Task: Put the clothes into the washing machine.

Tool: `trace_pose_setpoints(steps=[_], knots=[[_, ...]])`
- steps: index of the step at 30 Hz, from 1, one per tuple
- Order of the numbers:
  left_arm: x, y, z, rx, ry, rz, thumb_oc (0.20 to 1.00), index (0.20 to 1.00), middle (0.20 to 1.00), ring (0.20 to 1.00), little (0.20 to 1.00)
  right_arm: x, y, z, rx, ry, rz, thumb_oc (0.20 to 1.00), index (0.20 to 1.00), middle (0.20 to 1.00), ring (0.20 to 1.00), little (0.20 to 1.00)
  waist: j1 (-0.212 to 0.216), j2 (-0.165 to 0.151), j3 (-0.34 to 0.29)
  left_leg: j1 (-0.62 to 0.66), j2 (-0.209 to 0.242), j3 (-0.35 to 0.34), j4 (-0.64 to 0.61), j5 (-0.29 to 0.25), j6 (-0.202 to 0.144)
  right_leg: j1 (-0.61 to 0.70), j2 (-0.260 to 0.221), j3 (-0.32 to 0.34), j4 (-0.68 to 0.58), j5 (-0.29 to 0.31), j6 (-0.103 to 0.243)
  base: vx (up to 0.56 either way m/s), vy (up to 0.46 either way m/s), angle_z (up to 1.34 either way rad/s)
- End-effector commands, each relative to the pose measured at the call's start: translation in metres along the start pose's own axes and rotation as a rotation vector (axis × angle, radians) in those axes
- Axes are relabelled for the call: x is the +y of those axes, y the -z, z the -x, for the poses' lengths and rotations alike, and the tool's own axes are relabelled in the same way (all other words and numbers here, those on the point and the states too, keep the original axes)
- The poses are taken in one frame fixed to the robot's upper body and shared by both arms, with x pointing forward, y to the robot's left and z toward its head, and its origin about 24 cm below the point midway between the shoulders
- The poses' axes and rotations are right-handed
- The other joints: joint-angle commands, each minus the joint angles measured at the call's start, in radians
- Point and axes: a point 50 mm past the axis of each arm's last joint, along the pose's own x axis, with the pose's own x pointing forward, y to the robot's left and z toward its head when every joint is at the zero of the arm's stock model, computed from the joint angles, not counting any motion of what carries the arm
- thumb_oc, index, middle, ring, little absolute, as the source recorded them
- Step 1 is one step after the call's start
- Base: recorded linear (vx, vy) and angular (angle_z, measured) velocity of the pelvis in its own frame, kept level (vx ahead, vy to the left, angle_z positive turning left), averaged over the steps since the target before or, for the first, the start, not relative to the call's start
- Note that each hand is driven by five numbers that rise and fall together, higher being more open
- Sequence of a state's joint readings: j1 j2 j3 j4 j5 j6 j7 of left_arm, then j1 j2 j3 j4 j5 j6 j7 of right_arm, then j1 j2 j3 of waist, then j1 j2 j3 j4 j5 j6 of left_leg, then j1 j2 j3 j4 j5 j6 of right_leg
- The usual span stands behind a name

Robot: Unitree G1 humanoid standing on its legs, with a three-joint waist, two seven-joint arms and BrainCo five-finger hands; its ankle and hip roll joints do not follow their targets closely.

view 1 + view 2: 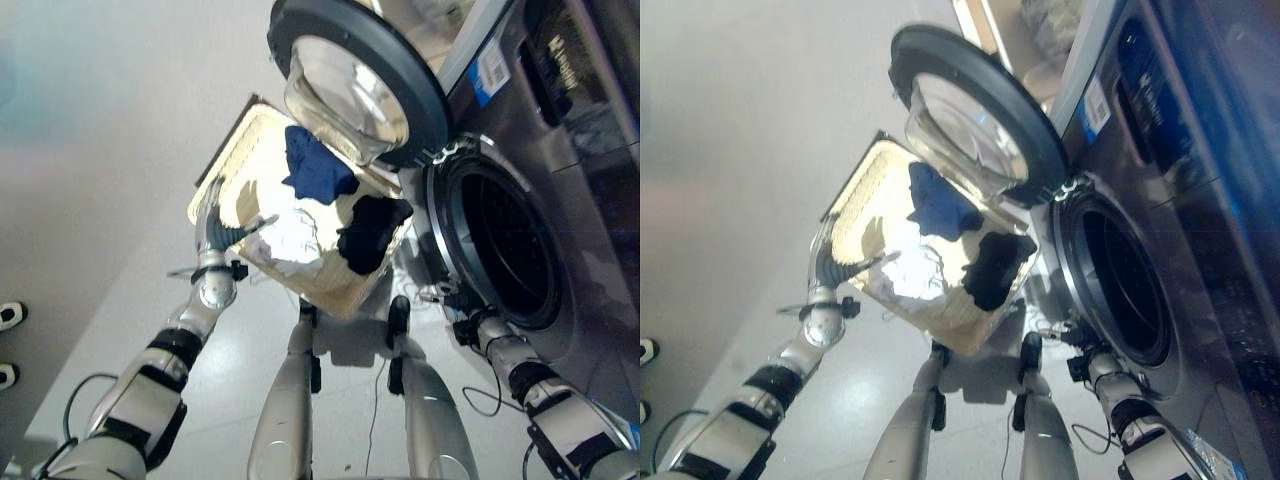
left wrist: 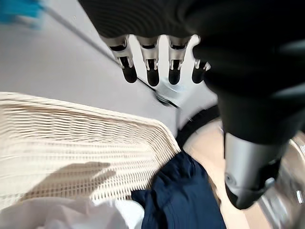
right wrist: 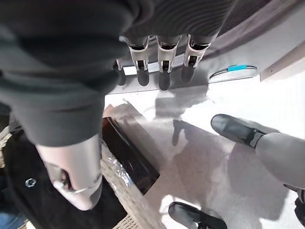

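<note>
A wicker basket [image 1: 250, 150] stands on the floor before the washing machine [image 1: 590, 190]. In it lie a navy garment [image 1: 315, 170], a white garment [image 1: 290, 240] and a black garment [image 1: 370, 232] that drapes over the side nearest the machine. The round door [image 1: 355, 85] hangs wide open above the basket, and the drum opening [image 1: 505, 250] is dark. My left hand [image 1: 213, 235] is over the basket's left side, open, fingers [image 2: 152, 71] straight by the white garment, holding nothing. My right hand [image 1: 450, 298] hovers low between basket and drum, open and holding nothing, by the black garment [image 3: 28, 205].
The pale floor [image 1: 100, 150] spreads to the left of the basket. A person's shoes [image 1: 6, 316] show at the left edge. The open door overhangs the basket's far corner. The machine's front panel fills the right side.
</note>
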State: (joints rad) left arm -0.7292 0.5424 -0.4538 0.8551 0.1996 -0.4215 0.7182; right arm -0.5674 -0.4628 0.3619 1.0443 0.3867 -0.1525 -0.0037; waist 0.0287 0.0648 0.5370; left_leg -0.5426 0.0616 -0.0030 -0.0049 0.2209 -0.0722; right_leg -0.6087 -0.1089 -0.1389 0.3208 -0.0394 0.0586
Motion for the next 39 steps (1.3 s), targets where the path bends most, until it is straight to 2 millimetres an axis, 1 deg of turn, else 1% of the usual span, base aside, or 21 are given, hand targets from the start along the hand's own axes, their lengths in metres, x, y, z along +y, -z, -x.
trace_pose_setpoints(steps=[1,3,5,6,7,9,13,15,22,28,29,33,34,35,36,39], knots=[[0.019,-0.006,-0.017,-0.087,-0.048,-0.091,1.0,1.0,1.0,1.0,1.0,-0.005,-0.012,0.003,-0.085,-0.001,0.005,1.0,1.0,1.0,1.0,1.0,-0.024,-0.077,-0.017,-0.117,-0.049,0.006,0.205,-0.15,-0.017,-0.097,-0.001,0.033,-0.05,0.106,0.073,-0.05,-0.013,0.09],[0.02,-0.009,-0.021,-0.112,-0.03,-0.12,1.0,1.0,1.0,1.0,1.0,-0.004,-0.019,0.001,-0.105,0.0,0.006,1.0,1.0,1.0,1.0,1.0,-0.028,-0.08,-0.017,-0.157,-0.051,0.007,0.235,-0.154,-0.016,-0.134,0.002,0.034,-0.029,0.107,0.072,-0.04,-0.009,0.05],[0.02,-0.009,-0.022,-0.12,-0.019,-0.135,1.0,1.0,1.0,1.0,1.0,-0.004,-0.021,0.001,-0.11,0.0,0.006,1.0,1.0,1.0,1.0,1.0,-0.029,-0.08,-0.017,-0.167,-0.051,0.007,0.242,-0.155,-0.016,-0.144,0.004,0.035,-0.023,0.106,0.072,-0.02,-0.01,0.02],[0.022,-0.012,-0.028,-0.165,0.02,-0.212,1.0,1.0,1.0,1.0,1.0,-0.005,-0.031,0.0,-0.14,0.0,0.008,1.0,1.0,1.0,1.0,1.0,-0.036,-0.089,-0.017,-0.22,-0.05,0.004,0.29,-0.171,-0.017,-0.196,0.012,0.041,0.013,0.1,0.072,-0.04,-0.019,0.02],[0.023,-0.012,-0.029,-0.171,0.02,-0.218,1.0,1.0,1.0,1.0,1.0,-0.006,-0.034,0.0,-0.147,0.001,0.009,1.0,1.0,1.0,1.0,1.0,-0.038,-0.09,-0.017,-0.23,-0.051,0.003,0.291,-0.166,-0.017,-0.205,0.012,0.042,0.013,0.104,0.072,-0.05,-0.016,0.01],[0.024,-0.013,-0.035,-0.182,0.053,-0.258,1.0,1.0,1.0,1.0,1.0,-0.009,-0.04,-0.001,-0.165,0.001,0.017,1.0,1.0,1.0,1.0,1.0,-0.043,-0.09,-0.017,-0.261,-0.046,0.004,0.314,-0.174,-0.019,-0.236,0.019,0.047,0.032,0.097,0.069,-0.02,0.004,0.01],[0.025,-0.013,-0.041,-0.172,0.095,-0.288,1.0,1.0,1.0,1.0,1.0,-0.013,-0.048,-0.002,-0.186,0.004,0.022,1.0,1.0,1.0,1.0,1.0,-0.05,-0.091,-0.017,-0.3,-0.045,0.001,0.336,-0.176,-0.021,-0.275,0.023,0.051,0.046,0.097,0.068,-0.02,-0.001,-0.04],[0.024,-0.011,-0.04,-0.165,0.109,-0.294,1.0,1.0,1.0,1.0,1.0,-0.013,-0.049,-0.002,-0.19,0.008,0.021,1.0,1.0,1.0,1.0,1.0,-0.05,-0.09,-0.017,-0.307,-0.046,-0.002,0.339,-0.176,-0.021,-0.281,0.024,0.051,0.046,0.098,0.068,-0.01,-0.004,-0.02],[0.016,0.001,-0.03,-0.102,0.164,-0.293,1.0,1.0,1.0,1.0,1.0,-0.016,-0.055,-0.003,-0.215,0.011,0.026,1.0,1.0,1.0,1.0,1.0,-0.051,-0.086,-0.017,-0.336,-0.049,-0.011,0.344,-0.171,-0.028,-0.308,0.027,0.052,0.047,0.102,0.068,-0.01,-0.001,0.01],[0.02,0.011,-0.03,-0.045,0.143,-0.34,1.0,1.0,1.0,1.0,1.0,-0.016,-0.065,-0.004,-0.237,0.006,0.028,1.0,1.0,1.0,1.0,1.0,-0.053,-0.092,-0.017,-0.346,-0.043,-0.008,0.333,-0.16,-0.034,-0.315,0.028,0.047,0.039,0.106,0.068,0.0,0.0,0.0],[0.022,0.014,-0.032,-0.029,0.14,-0.365,1.0,1.0,1.0,1.0,1.0,-0.016,-0.068,-0.005,-0.242,0.005,0.028,1.0,1.0,1.0,1.0,1.0,-0.055,-0.094,-0.017,-0.35,-0.042,-0.009,0.335,-0.158,-0.036,-0.319,0.028,0.048,0.04,0.106,0.067,0.0,0.0,0.0],[0.026,0.019,-0.034,0.008,0.138,-0.424,1.0,1.0,1.0,1.0,1.0,-0.014,-0.07,-0.006,-0.252,0.005,0.029,1.0,1.0,1.0,1.0,1.0,-0.056,-0.097,-0.017,-0.356,-0.042,-0.011,0.333,-0.154,-0.038,-0.325,0.029,0.048,0.039,0.108,0.068,0.0,0.0,0.0],[0.028,0.024,-0.033,0.033,0.138,-0.472,1.0,1.0,1.0,1.0,1.0,-0.014,-0.071,-0.006,-0.255,0.005,0.028,1.0,1.0,1.0,1.0,1.0,-0.057,-0.099,-0.017,-0.357,-0.043,-0.013,0.33,-0.152,-0.038,-0.325,0.031,0.048,0.035,0.111,0.068,0.0,0.0,0.0],[0.029,0.025,-0.033,0.039,0.138,-0.479,1.0,1.0,1.0,1.0,1.0,-0.013,-0.072,-0.006,-0.255,0.005,0.027,1.0,1.0,1.0,1.0,1.0,-0.057,-0.099,-0.017,-0.357,-0.043,-0.013,0.33,-0.152,-0.038,-0.325,0.031,0.048,0.034,0.111,0.068,0.0,0.0,0.0],[0.031,0.032,-0.032,0.072,0.145,-0.546,1.0,1.0,1.0,1.0,1.0,-0.013,-0.072,-0.006,-0.259,0.004,0.027,1.0,1.0,1.0,1.0,1.0,-0.058,-0.101,-0.017,-0.356,-0.043,-0.012,0.327,-0.151,-0.038,-0.323,0.03,0.046,0.032,0.112,0.068,0.0,0.0,0.0],[0.033,0.037,-0.03,0.098,0.147,-0.6,1.0,1.0,1.0,1.0,1.0,-0.013,-0.075,-0.007,-0.264,0.002,0.026,1.0,1.0,1.0,1.0,1.0,-0.059,-0.102,-0.017,-0.357,-0.041,-0.01,0.327,-0.148,-0.04,-0.322,0.027,0.044,0.027,0.115,0.068,0.0,0.0,0.0]])
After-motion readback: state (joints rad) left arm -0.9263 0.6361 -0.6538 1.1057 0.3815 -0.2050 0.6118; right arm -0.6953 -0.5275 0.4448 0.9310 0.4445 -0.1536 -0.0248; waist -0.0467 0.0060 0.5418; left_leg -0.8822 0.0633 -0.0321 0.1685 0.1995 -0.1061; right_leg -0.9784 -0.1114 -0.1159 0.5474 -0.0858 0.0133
